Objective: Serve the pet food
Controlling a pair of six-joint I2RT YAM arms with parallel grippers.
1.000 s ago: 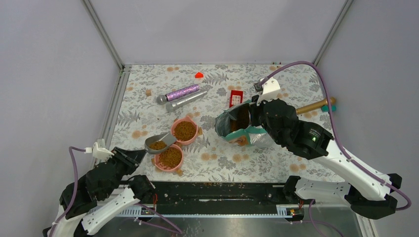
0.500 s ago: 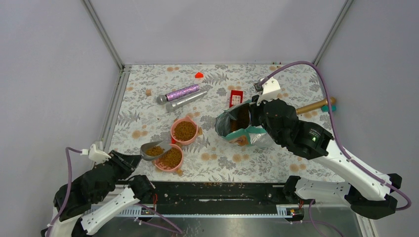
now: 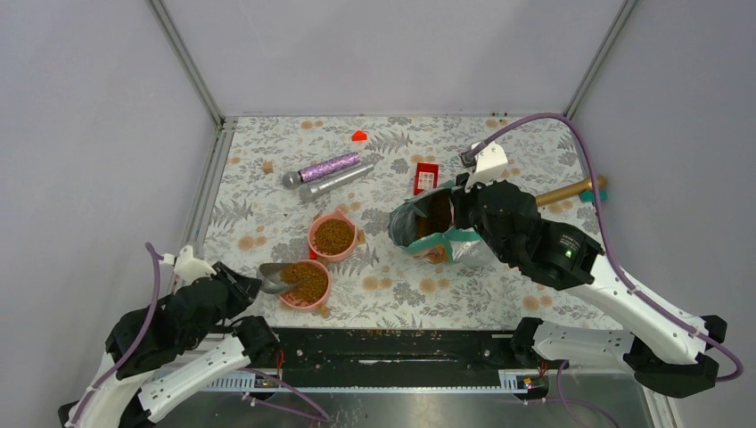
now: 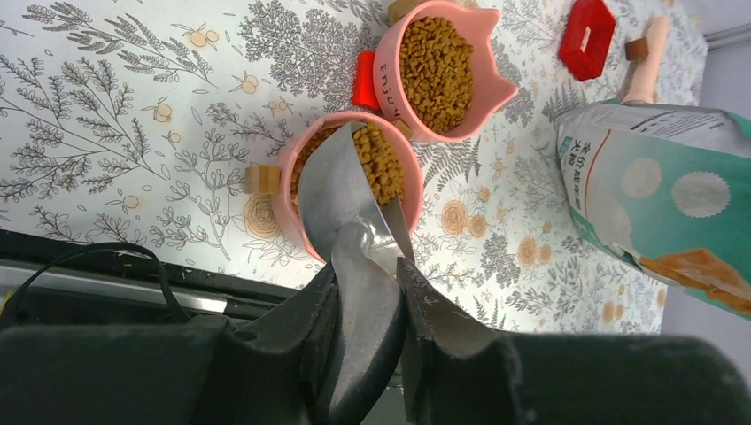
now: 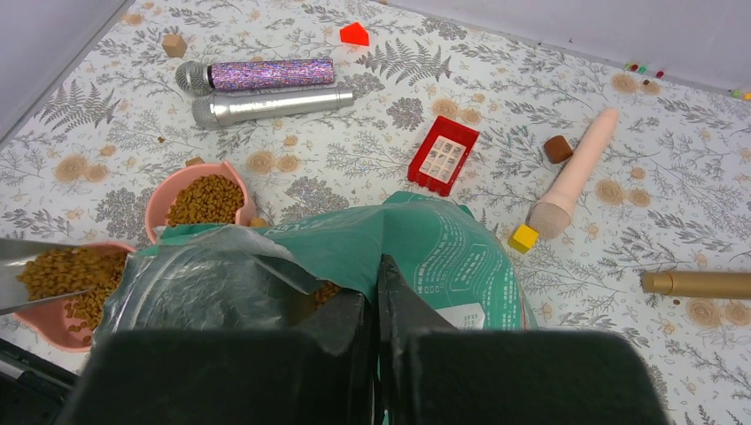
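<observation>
Brown pet food (image 4: 436, 62) fills the far pink bowl (image 3: 332, 236), and more lies in the near pink bowl (image 3: 308, 283). My left gripper (image 4: 367, 270) is shut on the handle of a grey scoop (image 4: 341, 190). The scoop's mouth is tipped over the near bowl's rim (image 4: 288, 208), with kibble at its lip. The teal and silver pouch (image 3: 428, 227) stands to the right of the bowls, mouth open toward them. My right gripper (image 5: 372, 283) is shut on the pouch's top edge (image 5: 443, 257), and kibble shows inside.
A purple glitter microphone (image 3: 325, 167) and a silver one (image 3: 337, 181) lie behind the bowls. A red block (image 3: 426, 176), a peach cylinder (image 5: 576, 168), a yellow cube (image 5: 524, 236) and a gold rod (image 3: 566, 191) surround the pouch. Stray kibble dots the black front rail (image 3: 401, 334).
The left arm has drawn the scoop back from between the bowls to the near bowl and tipped it there. The right arm and the pouch have not moved.
</observation>
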